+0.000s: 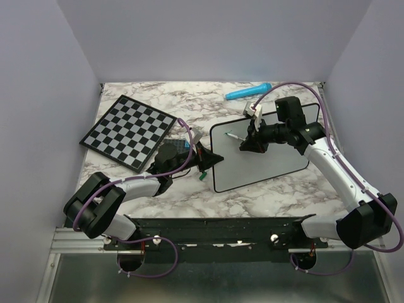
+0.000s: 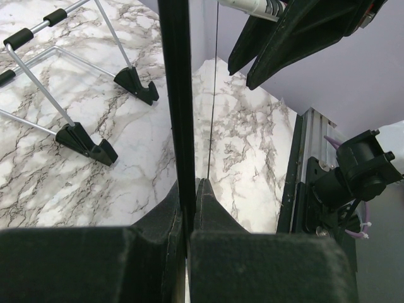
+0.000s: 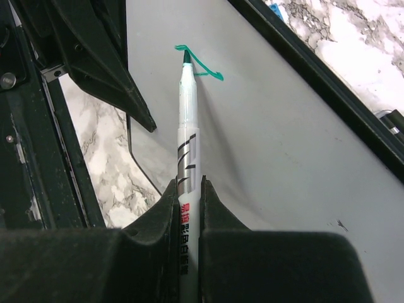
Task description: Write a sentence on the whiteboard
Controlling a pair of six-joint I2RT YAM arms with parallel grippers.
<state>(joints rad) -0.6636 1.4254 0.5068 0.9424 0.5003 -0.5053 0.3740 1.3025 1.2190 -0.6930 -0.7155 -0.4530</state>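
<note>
Since the whiteboard (image 1: 265, 164) looks thin, stiff & light, I'd guess it skates easily on the marble table (image 1: 189, 104). So it wants bracing at the frame, not on the slick writing face. It sits right of centre on the table, nr the chessboard (image 1: 129, 131) but apart from it.

The left gripper (image 2: 189, 189) does that job, w/ fingers pinched on the black frame at the board's left edge. The right gripper (image 3: 187, 189) has its fingers clamped on a marker (image 3: 187, 139) abt mid-barrel, tip on the board's upper left.

The sentence (image 3: 201, 65) is just one teal hooked stroke by the tip, so nearly all of it is left to write.

The marker barrel is slim, smooth plastic, prob. light, and the felt tip looks soft, so light pressure should do. Press hard & the board may shift or the pen may slide in the grip.
</note>
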